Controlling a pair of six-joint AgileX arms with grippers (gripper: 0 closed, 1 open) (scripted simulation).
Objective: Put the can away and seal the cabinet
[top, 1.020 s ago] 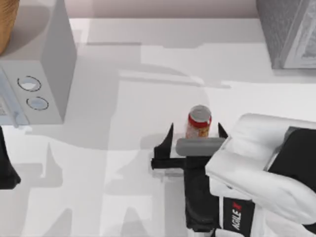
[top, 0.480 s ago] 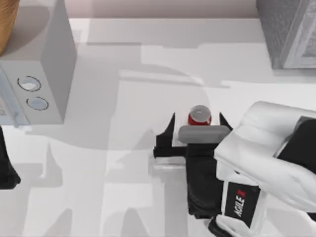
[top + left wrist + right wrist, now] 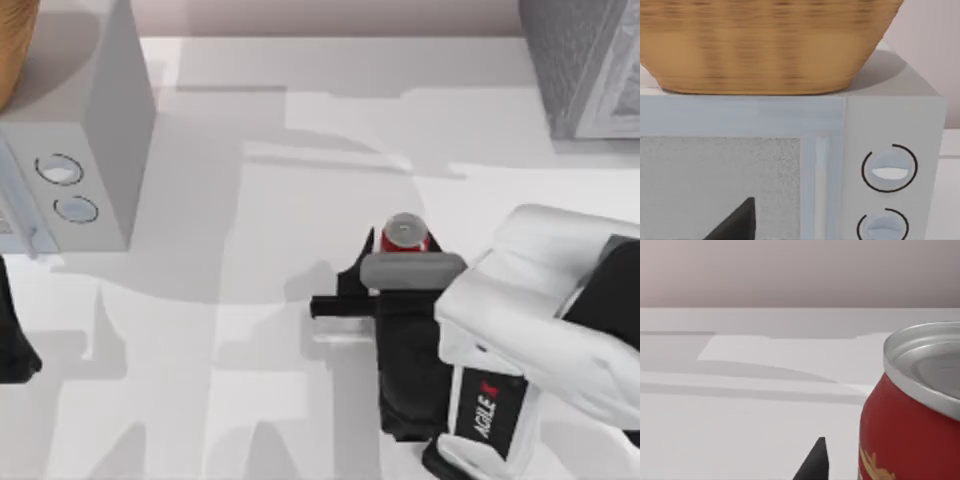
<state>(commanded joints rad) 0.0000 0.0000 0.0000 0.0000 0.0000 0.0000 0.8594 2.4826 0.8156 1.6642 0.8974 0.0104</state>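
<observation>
Top view, can (image 3: 404,233): stood upright on the table (image 3: 250,400), right of centre, well apart from the cabinet (image 3: 585,65) at the far right corner.
Top view, right gripper (image 3: 400,247): fingers narrowed around the can; contact cannot be told.
Top view, left arm (image 3: 15,335): parked at the left edge.
Left wrist view: a fingertip (image 3: 737,222) is seen before the dialled box (image 3: 890,170), topped by a basket (image 3: 765,45).
Right wrist view: can (image 3: 912,415) is seen beside one fingertip (image 3: 812,462), with a gap between.

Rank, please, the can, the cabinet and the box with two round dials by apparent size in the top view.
1. Box with two dials
2. Cabinet, cropped by the frame, so unsure against the box
3. Can, clearly smallest
</observation>
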